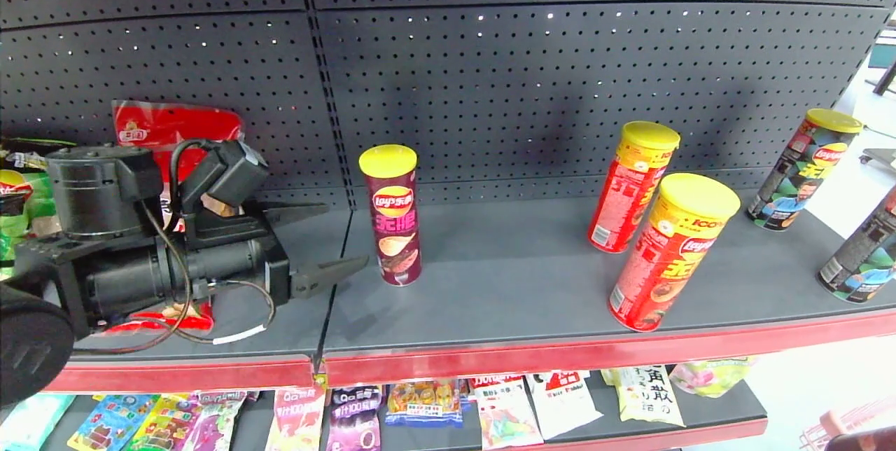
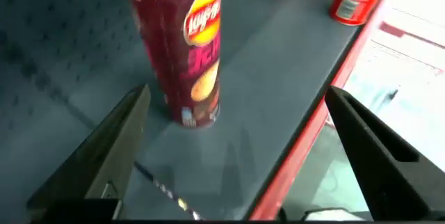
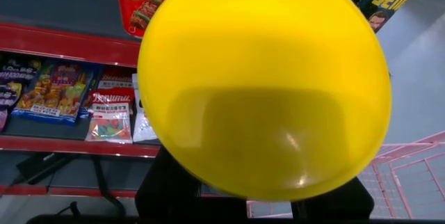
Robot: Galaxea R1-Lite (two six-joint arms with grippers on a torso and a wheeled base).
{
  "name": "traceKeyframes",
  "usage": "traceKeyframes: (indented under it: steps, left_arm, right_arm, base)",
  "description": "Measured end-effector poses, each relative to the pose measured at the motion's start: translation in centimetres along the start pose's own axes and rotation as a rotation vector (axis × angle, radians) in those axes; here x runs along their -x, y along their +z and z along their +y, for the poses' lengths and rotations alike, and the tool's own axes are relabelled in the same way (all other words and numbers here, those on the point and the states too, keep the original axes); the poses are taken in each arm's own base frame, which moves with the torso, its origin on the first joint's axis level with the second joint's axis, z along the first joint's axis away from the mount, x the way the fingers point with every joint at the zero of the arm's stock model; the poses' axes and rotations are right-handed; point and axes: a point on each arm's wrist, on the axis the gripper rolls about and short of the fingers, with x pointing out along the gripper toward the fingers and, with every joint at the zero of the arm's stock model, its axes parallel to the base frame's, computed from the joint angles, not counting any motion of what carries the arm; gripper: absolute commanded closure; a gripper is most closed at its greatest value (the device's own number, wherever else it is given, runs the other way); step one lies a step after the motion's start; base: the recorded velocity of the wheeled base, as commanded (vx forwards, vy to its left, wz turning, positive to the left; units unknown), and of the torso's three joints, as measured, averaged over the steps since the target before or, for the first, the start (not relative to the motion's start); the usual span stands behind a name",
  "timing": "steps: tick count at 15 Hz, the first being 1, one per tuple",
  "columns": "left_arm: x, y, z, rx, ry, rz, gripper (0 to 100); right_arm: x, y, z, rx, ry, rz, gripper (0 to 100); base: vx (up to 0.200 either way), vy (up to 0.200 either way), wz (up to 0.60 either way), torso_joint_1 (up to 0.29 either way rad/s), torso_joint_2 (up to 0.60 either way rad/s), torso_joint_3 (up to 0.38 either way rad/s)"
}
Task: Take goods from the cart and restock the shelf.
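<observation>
Dark shelf (image 1: 504, 283): left gripper (image 1: 344, 236), jaws spread, beside 1 upright purple chip canister (image 1: 395, 213); best withdrawn straight. Right gripper (image 3: 208, 209): holding a yellow-lidded can.

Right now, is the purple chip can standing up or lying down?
Standing up. The purple can sits on its bottom on the shelf, with its yellow lid facing up.

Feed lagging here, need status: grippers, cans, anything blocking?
Left gripper open beside the purple can standing on the shelf. Right wrist view: yellow lid close up, can gripped. Red cans well aside.
</observation>
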Motion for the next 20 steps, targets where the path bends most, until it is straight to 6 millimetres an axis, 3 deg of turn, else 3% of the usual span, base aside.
traceKeyframes:
  steps: [9,20]
  left_arm:
    - [-3.5,0.4,3.7,-0.048,0.009,-0.054,0]
    - [-6.2,0.0,5.5,-0.052,0.017,-0.067,0]
  right_arm:
    - [-0.1,0.0,0.0,0.003,-0.002,0.012,100]
    - [-0.3,0.1,0.1,0.007,-0.002,0.024,100]
  base:
    - [0.000,0.000,0.00,0.000,0.00,0.000]
    - [0.000,0.000,0.00,0.000,0.00,0.000]
